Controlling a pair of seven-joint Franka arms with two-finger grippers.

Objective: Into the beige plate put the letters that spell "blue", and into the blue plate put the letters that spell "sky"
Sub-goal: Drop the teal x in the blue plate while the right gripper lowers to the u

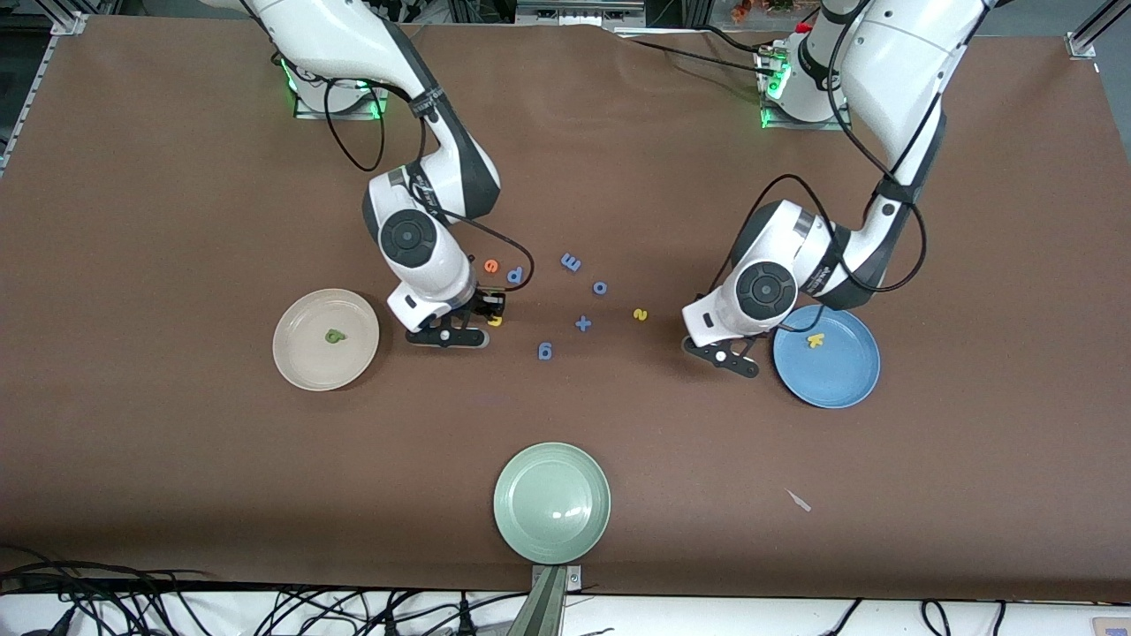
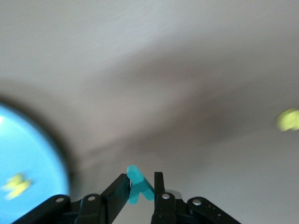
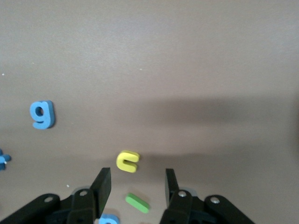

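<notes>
Two claws working the letter cluster, one per plate.

The left claw [image 2: 141, 186] is pinching the teal y [image 2: 138, 185] just beside the blue plate [image 1: 839, 380], where the yellow k [image 1: 815, 339] is lying. The right claw [image 3: 138, 186] is standing parted over the light green l [image 3: 138, 203], its long axis slanting across the gap; the yellow u [image 3: 127, 161] is lying just ahead, the beige plate [image 1: 305, 367] near.

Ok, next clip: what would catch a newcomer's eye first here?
Probably the left hand, shut on a tiny teal foam letter beside the round sky-blue plate, which holds one small yellow foam letter. Next, the right hand, open over a yellow foam u and a light green foam bar, near the round cream-beige plate.
</notes>
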